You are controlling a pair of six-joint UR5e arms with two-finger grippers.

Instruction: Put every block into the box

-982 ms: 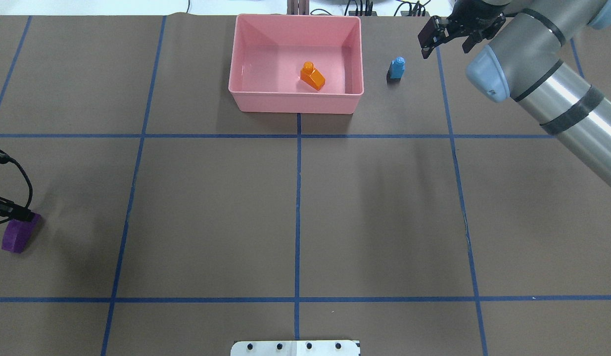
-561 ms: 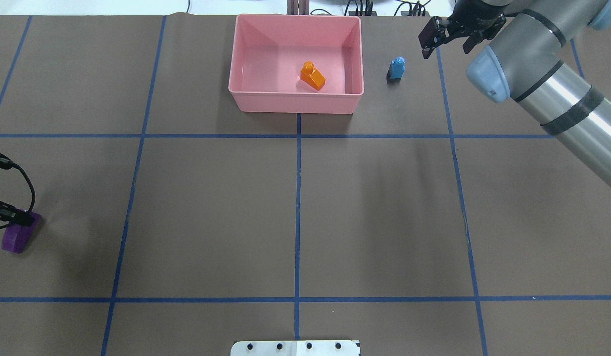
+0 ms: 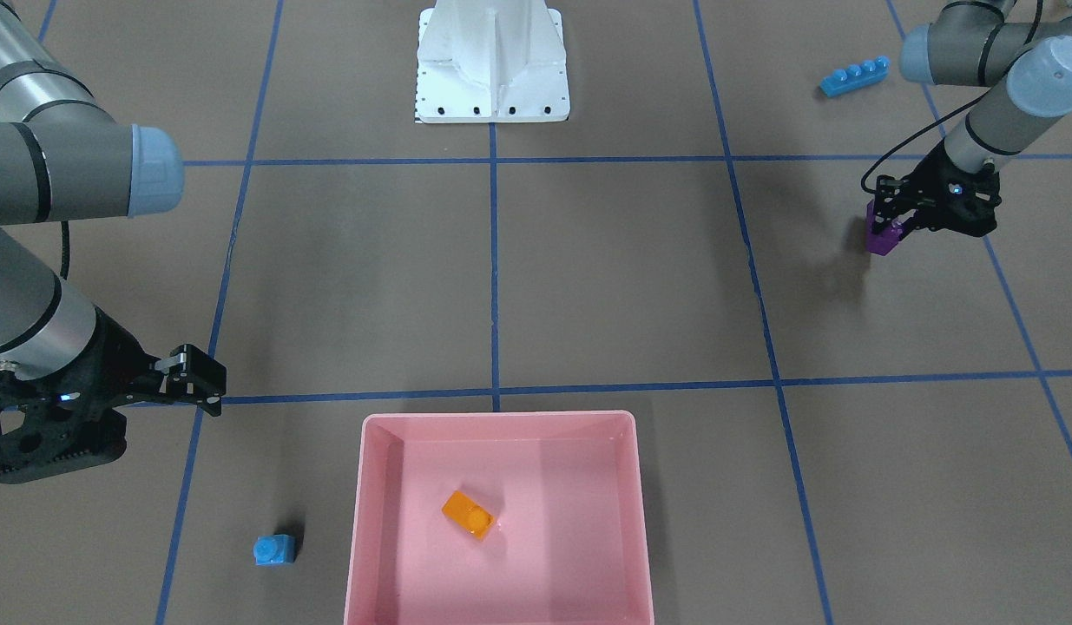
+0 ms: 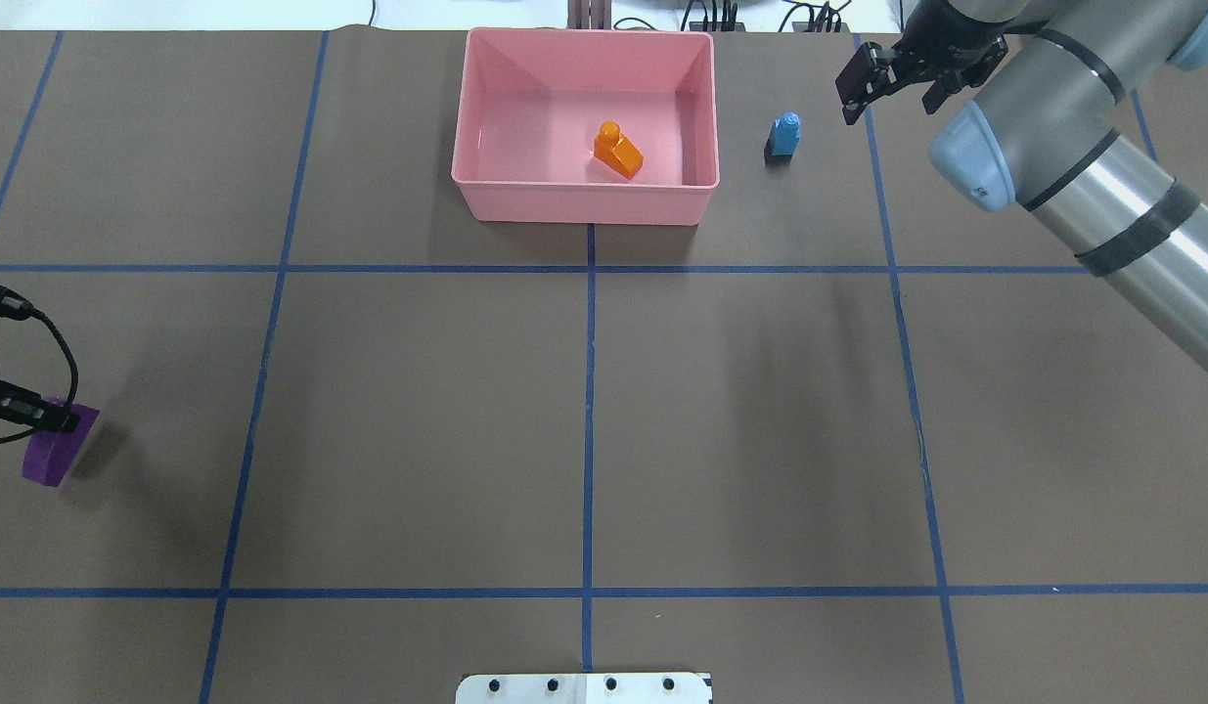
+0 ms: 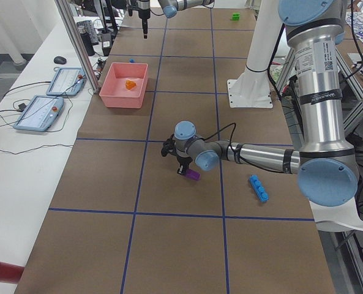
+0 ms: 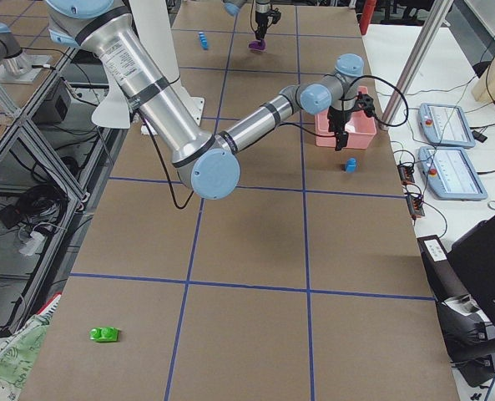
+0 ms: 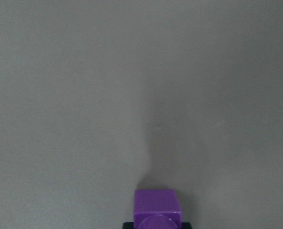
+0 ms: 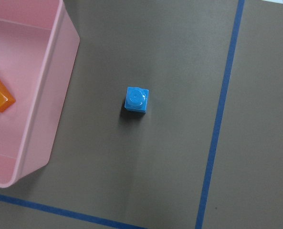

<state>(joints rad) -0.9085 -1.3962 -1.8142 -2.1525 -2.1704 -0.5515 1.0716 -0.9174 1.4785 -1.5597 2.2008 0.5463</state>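
Carrying: left gripper (image 3: 893, 227) clamped on the purple block (image 4: 51, 455), still low at the table, far from the box (image 4: 584, 200), ready for the trip over | right gripper (image 4: 889, 90) spread wide, empty, hanging near the small blue block (image 4: 785, 135) just beside the box, probably its next pick | orange block (image 4: 617, 150) inside the box.

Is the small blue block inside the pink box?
No, the small blue block stands outside the pink box, beside its wall.
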